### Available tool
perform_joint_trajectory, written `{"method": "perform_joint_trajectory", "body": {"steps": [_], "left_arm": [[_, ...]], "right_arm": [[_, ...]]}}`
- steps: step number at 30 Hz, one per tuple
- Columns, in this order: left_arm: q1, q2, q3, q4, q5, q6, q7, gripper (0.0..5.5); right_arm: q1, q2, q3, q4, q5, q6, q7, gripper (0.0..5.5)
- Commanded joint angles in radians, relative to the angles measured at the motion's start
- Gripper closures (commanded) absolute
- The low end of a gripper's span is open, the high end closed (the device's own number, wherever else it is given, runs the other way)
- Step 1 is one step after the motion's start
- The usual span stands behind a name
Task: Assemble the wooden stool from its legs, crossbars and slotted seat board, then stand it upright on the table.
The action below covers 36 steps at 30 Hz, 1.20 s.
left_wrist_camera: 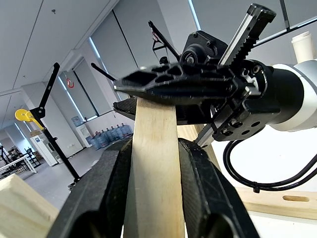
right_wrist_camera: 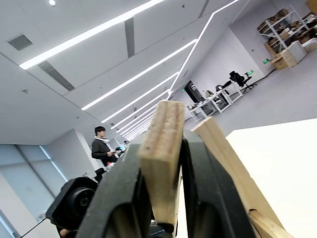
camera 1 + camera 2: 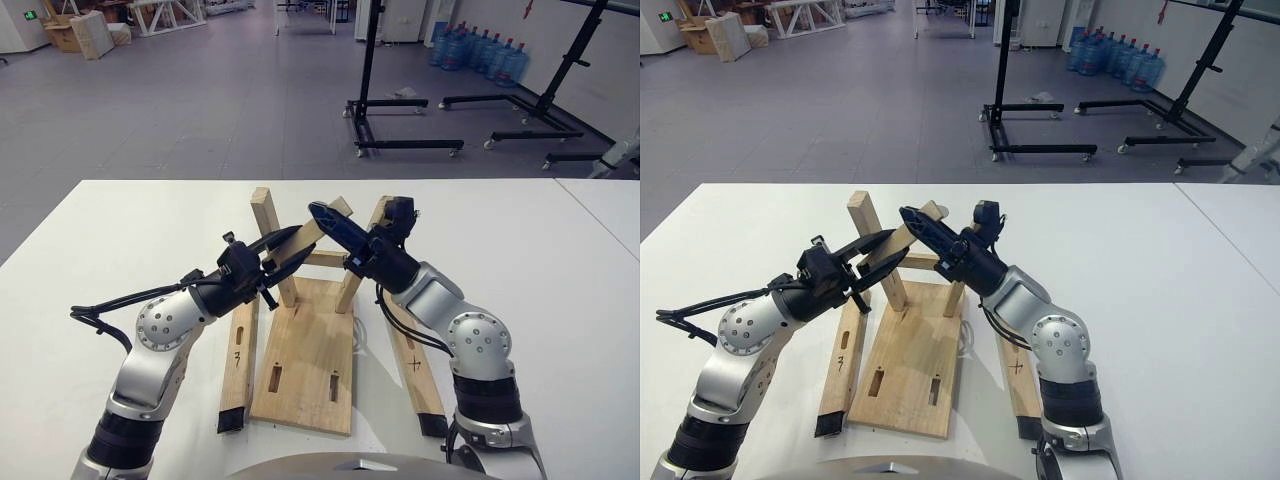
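You have one slotted seat board [image 3: 300, 370] lying flat on the white tabletop [image 3: 120, 230], with two slots showing near its close edge. Two long legs lie flat beside it, one on the left [image 3: 240, 350] and one on the right [image 3: 412, 365], each with a dark tip at its near end. Two more legs rise from the far end of the board: a nearly upright one on the left [image 3: 270, 225] and a leaning one on the right [image 3: 350, 290]. A short crossbar [image 3: 325, 258] runs between them. A seventh piece, the tilted wooden piece [image 3: 308, 237], hangs above the board's far end.

Your right arm covers part of the right flat leg. You can make out where the standing legs meet the board, and the lower end of the tilted wooden piece is lost behind the left tool [image 3: 292, 248].

The left tool is clamped on the tilted wooden piece, a finger on each side. The right tool [image 3: 322, 215] pinches the same piece nearer its upper end.
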<state>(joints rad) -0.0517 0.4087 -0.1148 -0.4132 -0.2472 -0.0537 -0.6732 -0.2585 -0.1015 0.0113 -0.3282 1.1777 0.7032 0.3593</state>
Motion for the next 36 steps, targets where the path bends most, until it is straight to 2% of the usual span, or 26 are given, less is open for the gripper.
{"method": "perform_joint_trajectory", "body": {"steps": [1, 6, 7, 14, 16, 19, 22, 26, 28, 31, 36], "left_arm": [[-0.028, -0.001, 0.022, 0.020, -0.007, 0.021, 0.018, 4.22], [-0.020, -0.002, 0.018, 0.025, 0.006, 0.075, 0.041, 4.22], [-0.018, -0.005, 0.019, 0.026, -0.004, 0.100, 0.045, 3.85], [0.027, -0.008, 0.055, -0.006, -0.099, 0.208, 0.053, 2.76], [0.058, -0.007, 0.079, -0.032, -0.137, 0.229, 0.059, 2.57], [0.107, -0.005, 0.101, -0.067, -0.161, 0.239, 0.068, 2.57], [0.142, -0.009, 0.096, -0.083, -0.146, 0.234, 0.082, 2.57], [0.138, -0.019, 0.070, -0.066, -0.119, 0.221, 0.094, 2.57], [0.131, -0.016, 0.050, -0.060, -0.128, 0.240, 0.079, 2.57], [0.161, 0.014, 0.021, -0.056, -0.139, 0.260, 0.034, 2.57], [0.197, 0.034, 0.003, -0.047, -0.129, 0.257, -0.006, 2.57]], "right_arm": [[-0.011, 0.002, -0.006, -0.005, -0.003, 0.006, 0.001, 4.96], [-0.019, 0.012, -0.021, -0.014, 0.012, 0.001, -0.008, 4.99], [-0.021, 0.014, -0.027, -0.019, 0.017, -0.003, -0.012, 5.00], [-0.001, -0.049, -0.144, -0.053, 0.088, -0.004, -0.022, 5.12], [0.015, -0.098, -0.204, -0.071, 0.151, 0.013, -0.025, 5.12], [0.045, -0.191, -0.308, -0.144, 0.405, 0.032, -0.070, 5.12], [0.056, -0.289, -0.314, -0.241, 0.659, 0.053, -0.094, 5.12], [0.023, -0.348, -0.221, -0.270, 0.706, 0.078, -0.092, 5.12], [0.008, -0.369, -0.210, -0.277, 0.739, 0.065, -0.091, 5.12], [0.061, -0.484, -0.273, -0.207, 0.738, 0.122, -0.018, 5.12], [0.335, -0.707, -0.446, -0.058, 0.657, 0.311, 0.197, 5.12]]}}
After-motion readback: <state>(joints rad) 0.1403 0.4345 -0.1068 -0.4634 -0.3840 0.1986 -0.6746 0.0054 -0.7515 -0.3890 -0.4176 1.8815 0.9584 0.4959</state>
